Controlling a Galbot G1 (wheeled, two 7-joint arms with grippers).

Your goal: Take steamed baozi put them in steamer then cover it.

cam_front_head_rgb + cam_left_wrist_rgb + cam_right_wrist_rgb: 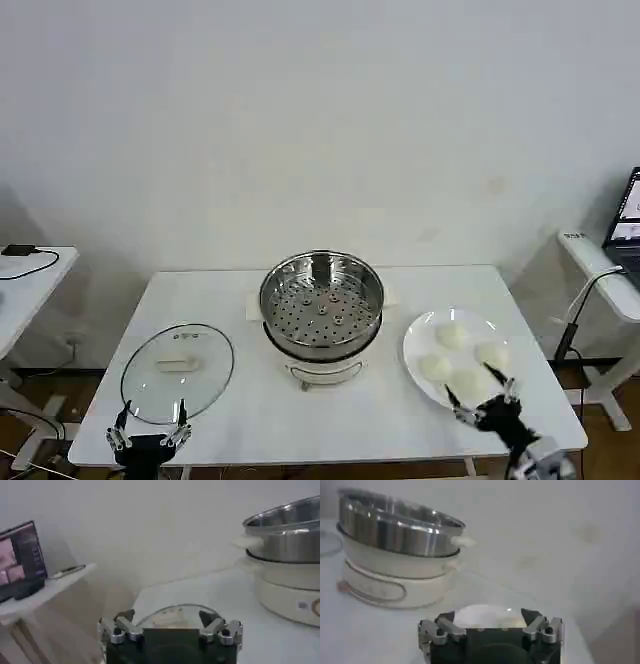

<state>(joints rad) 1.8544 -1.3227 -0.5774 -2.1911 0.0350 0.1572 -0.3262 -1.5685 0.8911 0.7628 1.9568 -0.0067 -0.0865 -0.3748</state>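
Sitting mid-table: one steamer [322,305], open mouth facing up, handle toward robot. Resting on one white plate [418,338] right of it: four steamed baozi [452,335]. Lying flat at left: one glass lid [177,371]. Hovering, fingers spread: right gripper [483,402] at plate's near edge, left gripper [150,421] by lid. Showing in left wrist view: a monitor [21,560].

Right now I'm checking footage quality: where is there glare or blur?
Head view: sharp, with highlights on the steamer rim and glass lid. Left wrist view: soft, hazy background. Right wrist view: the steamer is blurred, with bright glints on steel.
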